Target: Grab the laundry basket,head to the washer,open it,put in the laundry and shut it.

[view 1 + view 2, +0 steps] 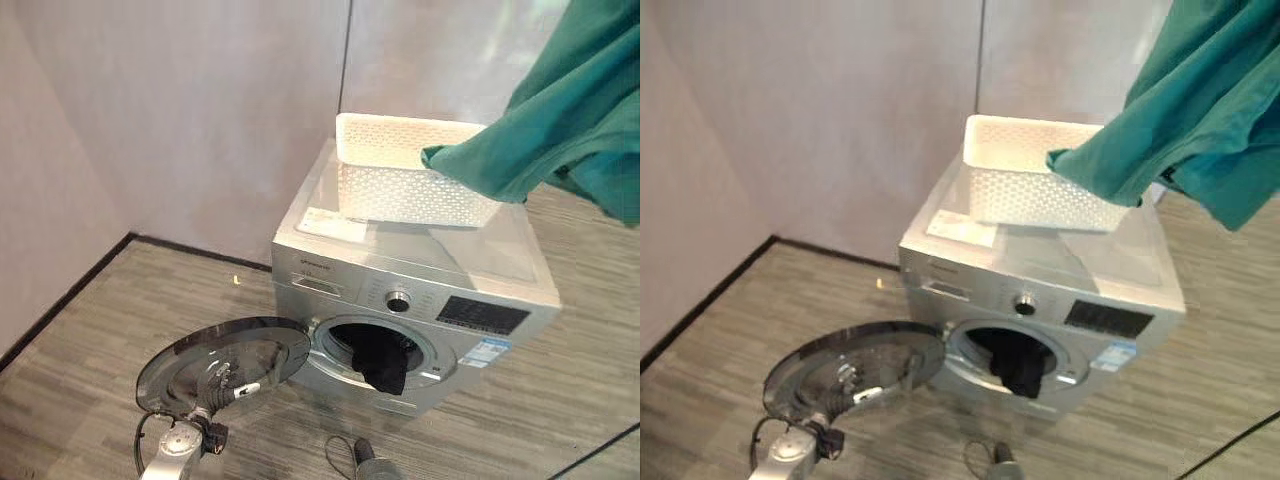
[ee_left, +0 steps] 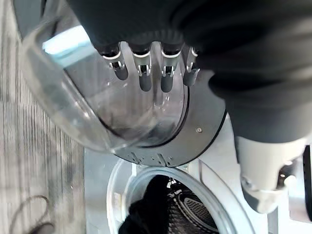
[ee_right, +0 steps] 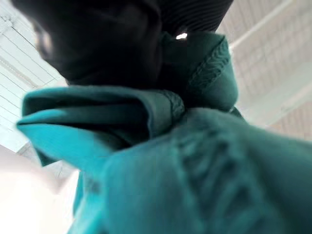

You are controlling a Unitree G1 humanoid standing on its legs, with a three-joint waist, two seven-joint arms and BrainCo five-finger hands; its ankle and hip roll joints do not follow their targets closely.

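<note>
Green cloth [image 1: 560, 140] hung at upper right, the right robot hand [image 3: 97, 44] hidden in it (grip unclear). Left robot hand [image 2: 151, 68], fingers straight, held the washer [image 1: 420, 270] door [image 1: 225, 365] open. Basket [image 1: 400, 170] sat on top; loading and shutting remained.

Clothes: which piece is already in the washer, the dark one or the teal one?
The dark garment, hanging out of the open washer drum mouth. The teal garment hangs in the air beside the white basket.

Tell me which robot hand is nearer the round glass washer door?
Left. The left hand rests its fingers against the round glass washer door; the right hand is raised, wrapped in teal cloth.
</note>
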